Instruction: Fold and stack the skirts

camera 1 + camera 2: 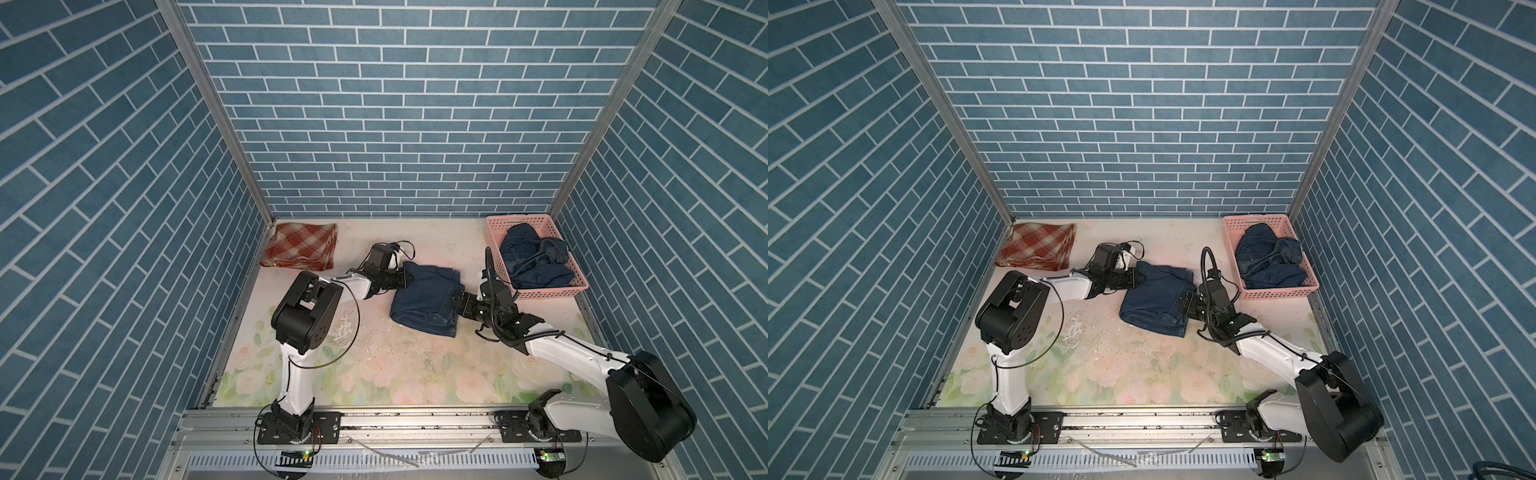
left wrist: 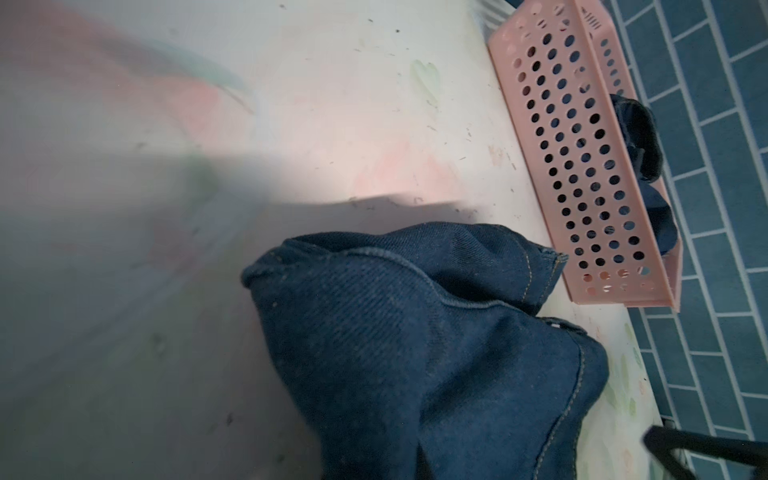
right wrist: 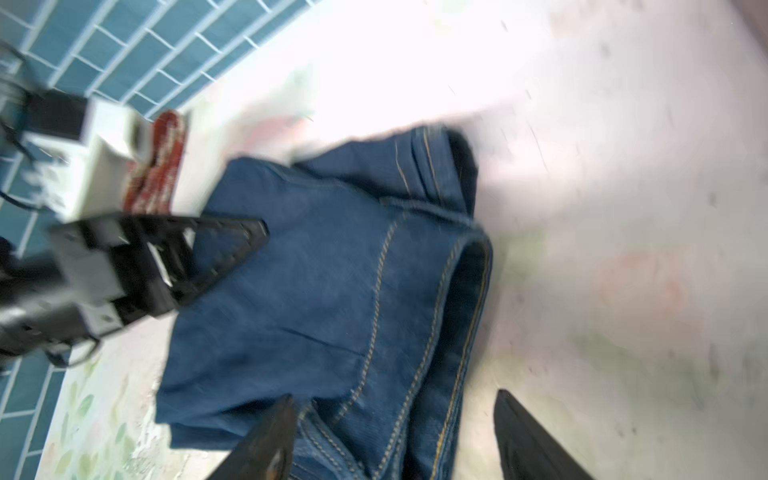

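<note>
Denim skirt (image 1: 424,301): lay folded near the middle of the table (image 1: 374,365), between the two claws; dark blue with lighter stitching along its seams.
Left claw (image 1: 402,277): sat at the skirt's far left corner in both top views. Its jaws looked almost closed, pinching the cloth edge.
Left claw, right wrist view: its black tips (image 3: 249,245) lay close together over the denim.
Left claw, left wrist view: the denim bunched up close to the camera; the fingers themselves were hidden.
Right claw (image 1: 459,305): sat at the skirt's right edge with its jaws wide apart and nothing clamped.
Right claw, right wrist view: its fingers (image 3: 266,444) stood well apart, one lying on the denim by the stitched band, the other over bare table. The view was smeared, so finer contact could not be told.
Basket (image 1: 548,293): pink, perforated plastic, at the table's far right corner beside the right wall, near the right arm.
Basket contents: a second skirt (image 1: 536,257) of dark denim, crumpled and heaped, rising above the rim.
Plaid skirt (image 1: 301,245): rust-red and cream, folded flat at the table's far left corner, well apart from the denim skirt and touched by neither claw.
</note>
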